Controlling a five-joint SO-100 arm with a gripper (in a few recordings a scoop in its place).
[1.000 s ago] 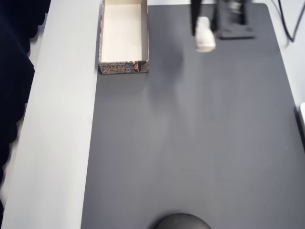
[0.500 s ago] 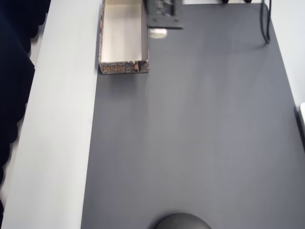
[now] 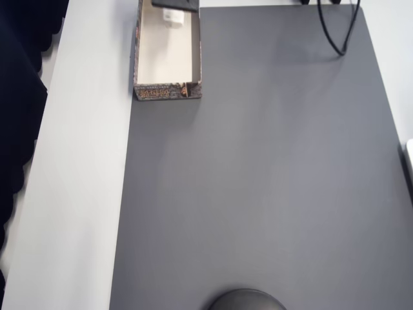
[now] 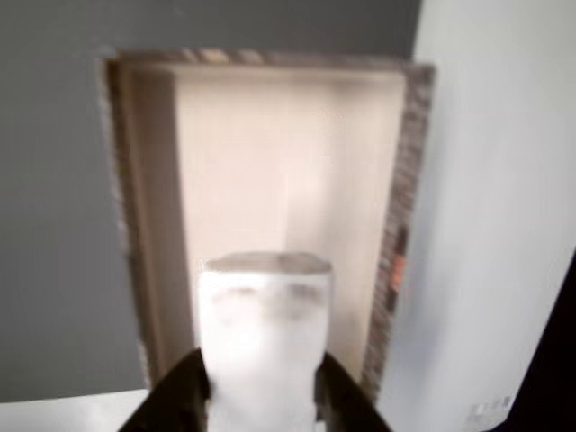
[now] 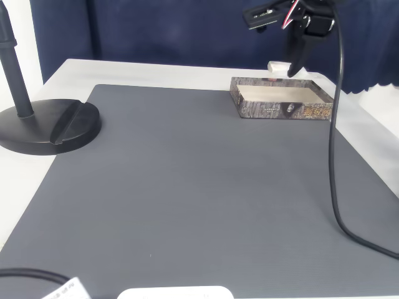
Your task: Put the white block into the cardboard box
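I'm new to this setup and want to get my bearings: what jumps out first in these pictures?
The small flat white block, pinched between the black gripper's fingers, hangs above the long shallow cardboard box with its cream inside, at the far edge of the dark grey mat. In the fixed view, a round black stand base sits at the mat's left side.

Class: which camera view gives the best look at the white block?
The wrist view: the white block looms large between the gripper fingers, above the cardboard box. The overhead view shows it small at the top edge; the fixed view shows a tiny distant sliver.
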